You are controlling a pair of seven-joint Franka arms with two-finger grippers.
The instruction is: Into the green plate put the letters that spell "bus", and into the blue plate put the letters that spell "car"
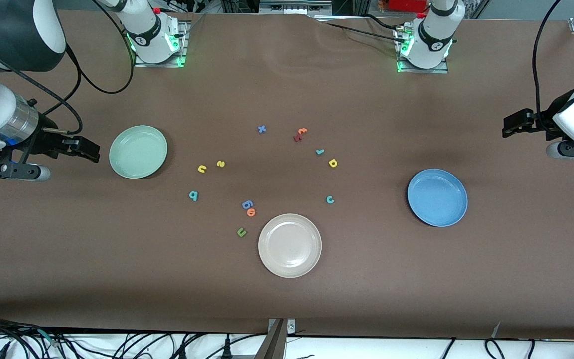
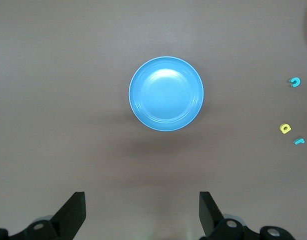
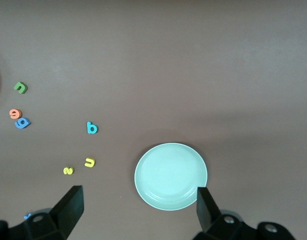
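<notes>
The green plate point(image 1: 138, 151) point(image 3: 171, 176) lies toward the right arm's end, bare. Beside it on the table are the yellow u point(image 1: 202, 168) point(image 3: 90, 162), yellow s point(image 1: 220, 163) point(image 3: 68, 170) and teal b point(image 1: 194, 196) point(image 3: 92, 128). The blue plate point(image 1: 437, 197) point(image 2: 166, 93) lies bare toward the left arm's end. The teal c point(image 1: 330, 200) point(image 2: 294, 82), yellow a point(image 1: 333, 162) point(image 2: 285, 128) and teal r point(image 1: 320, 151) point(image 2: 298, 141) lie on the table toward mid-table. My right gripper point(image 1: 87, 149) point(image 3: 138, 195) hovers open beside the green plate. My left gripper point(image 1: 513, 124) point(image 2: 142, 200) hangs open, off to the blue plate's side.
A beige plate point(image 1: 290, 245) sits nearest the front camera. Beside it lie a dark green u point(image 1: 241, 232), an orange e point(image 1: 251, 212) and a blue 6-like letter point(image 1: 247, 204). A blue x point(image 1: 261, 129), an orange t point(image 1: 302, 131) and a dark red letter point(image 1: 297, 137) lie farther from the camera.
</notes>
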